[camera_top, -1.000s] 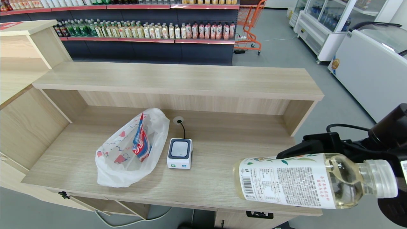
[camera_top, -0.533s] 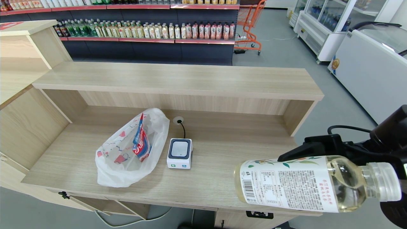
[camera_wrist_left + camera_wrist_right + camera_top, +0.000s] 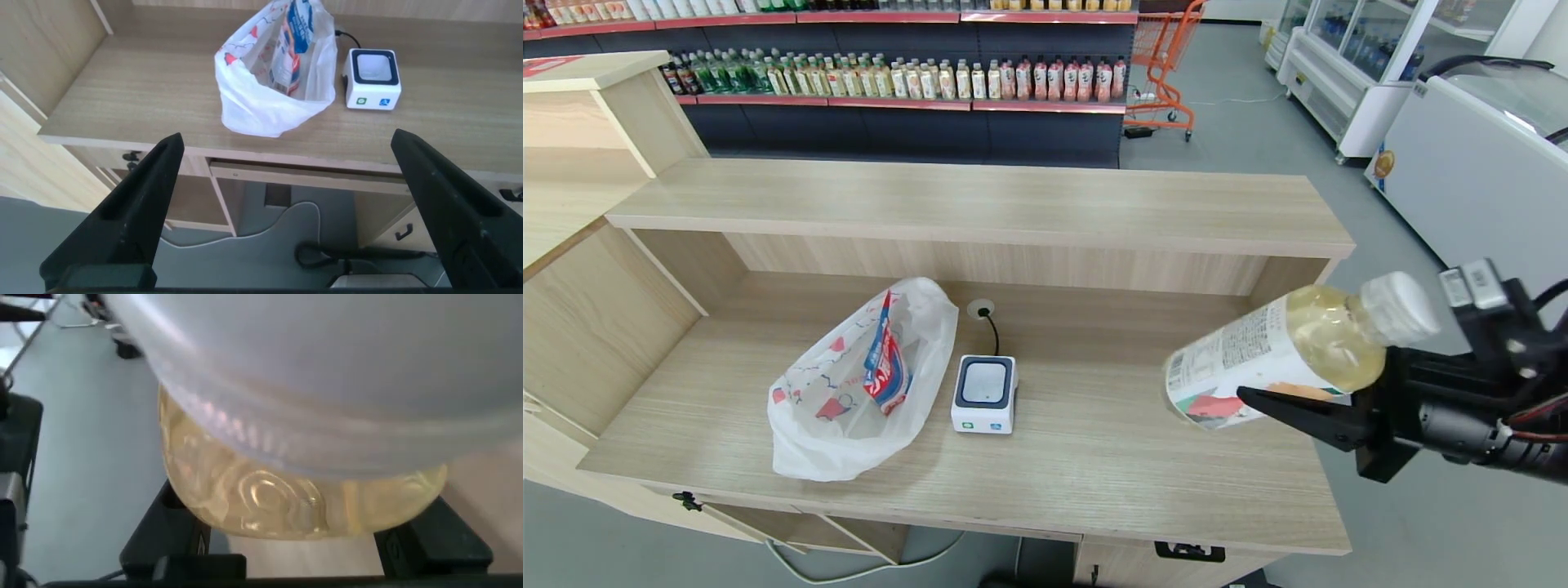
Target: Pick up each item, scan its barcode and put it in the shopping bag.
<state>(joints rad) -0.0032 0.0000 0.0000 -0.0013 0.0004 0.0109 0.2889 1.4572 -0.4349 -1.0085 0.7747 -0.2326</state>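
Tea bottle (image 3: 1258, 355), clamped in the right gripper (image 3: 1278, 384), has swung up toward the scanner (image 3: 985, 393), scan pending; left gripper (image 3: 286, 204) gapes wide.

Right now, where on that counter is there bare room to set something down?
The widest bare stretch of counter runs from the scanner to the right end, near the held bottle. A narrower strip lies left of the bag. Bag and scanner sit close together: crowded there.

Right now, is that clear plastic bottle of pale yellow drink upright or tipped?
Tipped: the bottle lies nearly sideways in the right gripper, white cap up and rightward.
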